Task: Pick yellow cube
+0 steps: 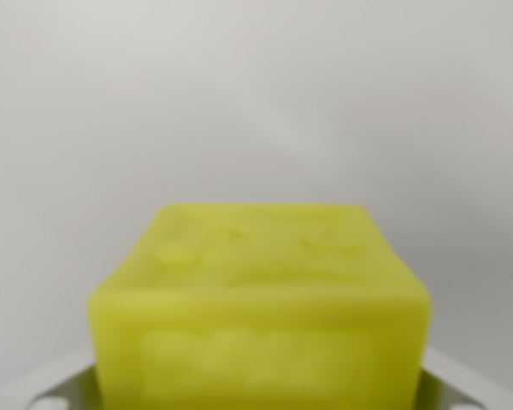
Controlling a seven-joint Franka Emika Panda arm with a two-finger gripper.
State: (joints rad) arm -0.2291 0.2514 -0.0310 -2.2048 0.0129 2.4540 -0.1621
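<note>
A yellow cube (261, 290) fills the lower middle of the wrist view, very close to the camera and blurred, with raised marks on its top and front faces. My gripper (261, 389) stands around it. One pale grey finger (56, 386) shows at the cube's lower left and the other (466, 383) at its lower right, each pressed against a side of the cube. The fingertips themselves are hidden behind the cube.
Behind the cube there is only a plain, pale grey-white surface with no other object or edge in sight.
</note>
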